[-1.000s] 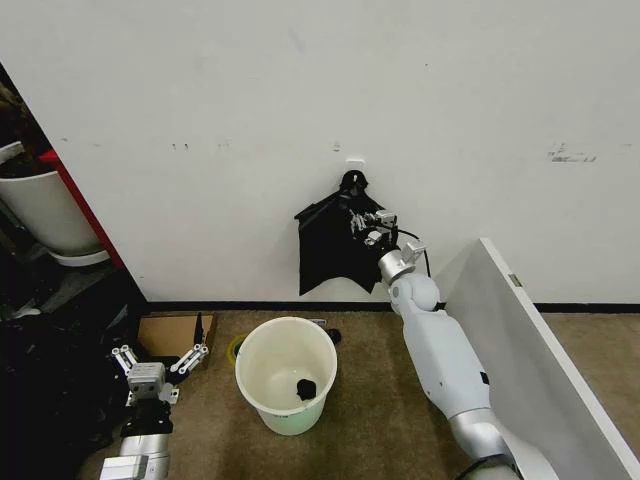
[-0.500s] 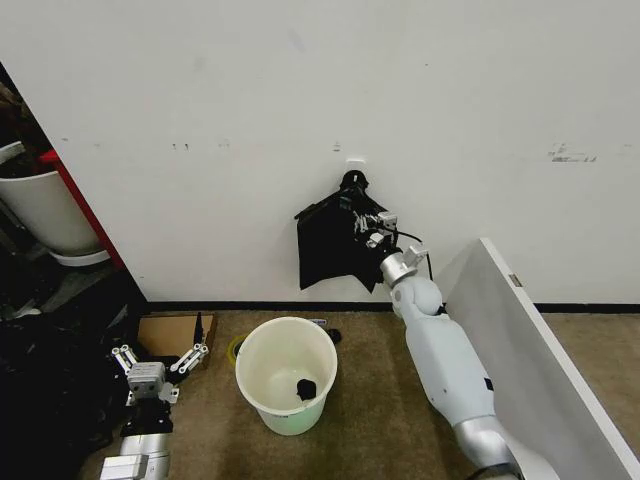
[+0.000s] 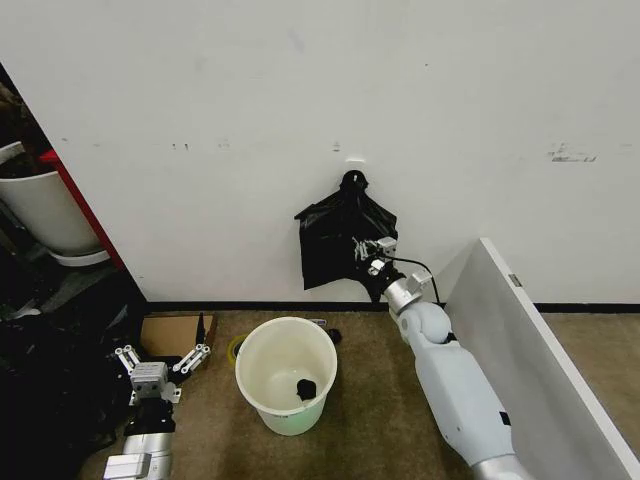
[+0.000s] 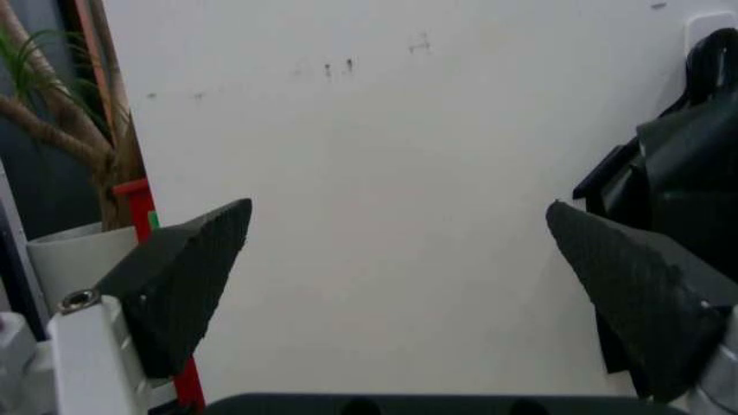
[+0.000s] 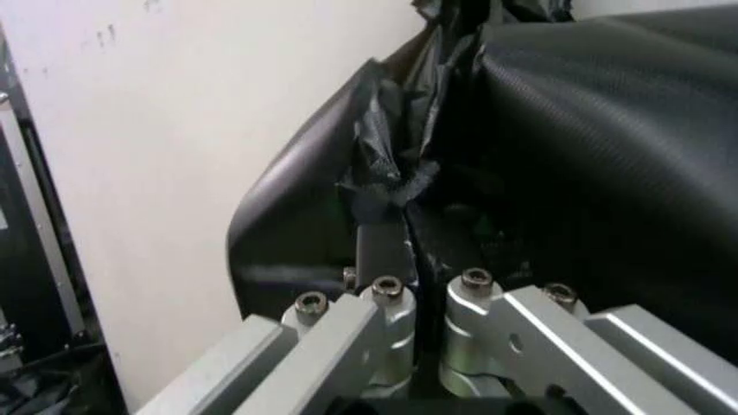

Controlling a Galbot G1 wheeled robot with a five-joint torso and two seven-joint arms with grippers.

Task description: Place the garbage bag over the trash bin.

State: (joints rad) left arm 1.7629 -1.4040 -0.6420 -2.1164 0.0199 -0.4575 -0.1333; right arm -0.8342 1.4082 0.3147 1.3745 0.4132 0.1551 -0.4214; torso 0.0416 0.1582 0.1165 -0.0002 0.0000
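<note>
The trash bin [image 3: 243, 372], a cream-white round bucket, stands on the brown floor below a bunch of black bags [image 3: 330, 240] hanging from a wall hook. My right gripper [image 3: 373, 254] reaches up to the bunch's lower right and is shut on a crinkled fold of its front sheet, the garbage bag [image 5: 386, 177]. In the right wrist view the right gripper [image 5: 410, 220] pinches that fold tightly. Low at the bin's left, my left gripper [image 3: 160, 353] stands open and empty, facing the wall. The left wrist view shows the left gripper [image 4: 398, 212] spread wide and the bunch [image 4: 686, 164] beyond it.
A small black scrap [image 3: 306, 384] lies inside the bin. A flat cardboard piece [image 3: 170, 333] lies by the wall at left, beside dark clutter [image 3: 50, 390]. A larger white plant pot stands far left, behind the wall's red edge. A white board [image 3: 530, 350] slants along the right.
My right gripper has moved down and slightly right along the bunch, dragging the pinched black plastic with it, and the bunch has spread wider. The left arm has barely shifted.
</note>
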